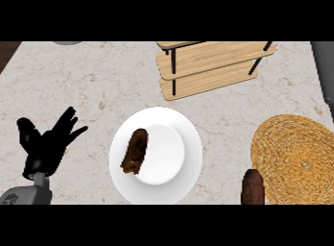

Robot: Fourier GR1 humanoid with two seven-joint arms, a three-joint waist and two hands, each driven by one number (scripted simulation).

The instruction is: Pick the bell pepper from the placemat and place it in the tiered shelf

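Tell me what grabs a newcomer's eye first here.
The round white plate at the counter's centre stands out first, with a dark brown oblong piece lying on it. To its right lies a round woven straw placemat, and beyond them, at the top, a light wooden tiered shelf. The black left hand rests open at the left, fingers up.

Marble counter (pixel 92 77) — plate (pixel 173 144), placemat (pixel 297 158), tiered shelf (pixel 212 67)
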